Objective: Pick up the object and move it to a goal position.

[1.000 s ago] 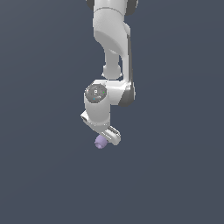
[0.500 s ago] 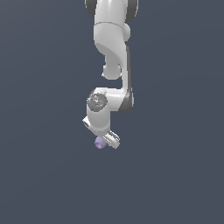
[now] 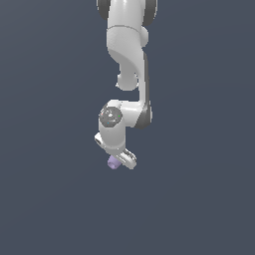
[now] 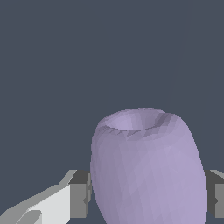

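Observation:
The object (image 4: 148, 168) is a pale purple rounded lump with a dimple at its end, filling much of the wrist view. My gripper (image 4: 148, 199) is shut on the object, with a grey pad pressed to each of its sides. In the exterior view the object (image 3: 113, 162) shows as a small lavender lump poking out beside the white fingers (image 3: 127, 158) at the arm's low end. The gripper (image 3: 119, 160) hangs near the middle of that view, against the flat dark grey background. No goal marker shows in either view.
The white arm (image 3: 127, 60) reaches down from the top of the exterior view. Around it lies only uniform dark grey ground.
The arm has moved a little lower in the picture, with the upper links stretching out. The gripper has closed on the object.

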{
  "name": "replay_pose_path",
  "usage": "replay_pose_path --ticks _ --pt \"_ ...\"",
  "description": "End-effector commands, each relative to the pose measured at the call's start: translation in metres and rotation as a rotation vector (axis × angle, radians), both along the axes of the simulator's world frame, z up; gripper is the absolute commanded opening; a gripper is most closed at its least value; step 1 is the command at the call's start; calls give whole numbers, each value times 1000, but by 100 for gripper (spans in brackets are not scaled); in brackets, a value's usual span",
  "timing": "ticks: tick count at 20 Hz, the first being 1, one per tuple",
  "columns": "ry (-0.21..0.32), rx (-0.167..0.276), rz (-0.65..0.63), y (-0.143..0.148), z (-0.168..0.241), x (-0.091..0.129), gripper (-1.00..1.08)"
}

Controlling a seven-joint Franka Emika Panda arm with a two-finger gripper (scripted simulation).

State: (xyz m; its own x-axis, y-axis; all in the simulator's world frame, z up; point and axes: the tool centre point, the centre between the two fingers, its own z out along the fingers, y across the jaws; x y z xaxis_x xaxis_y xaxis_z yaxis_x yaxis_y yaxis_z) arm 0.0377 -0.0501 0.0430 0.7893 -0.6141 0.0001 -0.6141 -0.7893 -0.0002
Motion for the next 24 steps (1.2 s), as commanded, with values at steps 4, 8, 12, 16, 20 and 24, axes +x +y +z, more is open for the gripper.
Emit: replay_pose_path --ticks 4,8,12,16,20,24 --pt "-1 0 -1 1 1 0 -100" --pt "-10 -2 -12 7 10 2 -100" --pt "-27 -5 -32 19 28 6 -100" --pt "-51 -9 -61 36 53 11 -100" --pt "-82 -16 -99 58 86 18 -100" --pt "-119 -23 -143 83 124 26 -100"
